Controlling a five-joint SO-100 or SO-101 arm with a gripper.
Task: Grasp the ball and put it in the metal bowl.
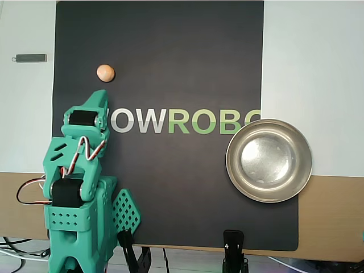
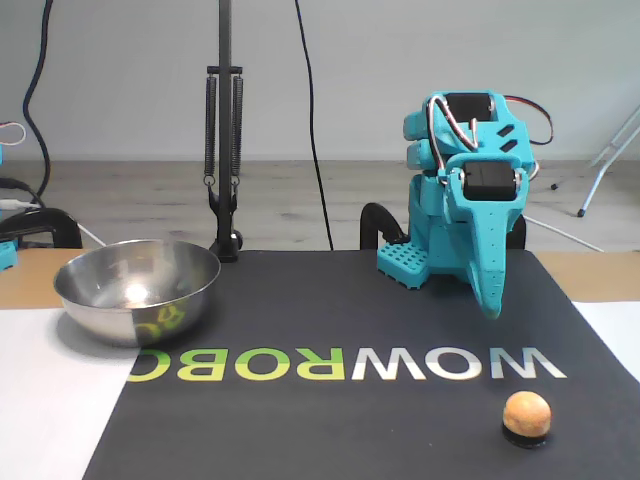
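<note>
Apparently the gripper (image 2: pixel 490 300) is pressed together. It holds nothing, hanging short of the ball (image 1: pixel 106 73), well apart from the metal bowl (image 1: pixel 269 160).

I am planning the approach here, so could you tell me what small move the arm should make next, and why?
Probably extend the gripper forward toward the ball while opening it. The arm is folded near its base, its tip short of the ball, which sits alone on the dark mat. The metal bowl is empty, so the grasp has to come first. The gripper is shut.
</note>
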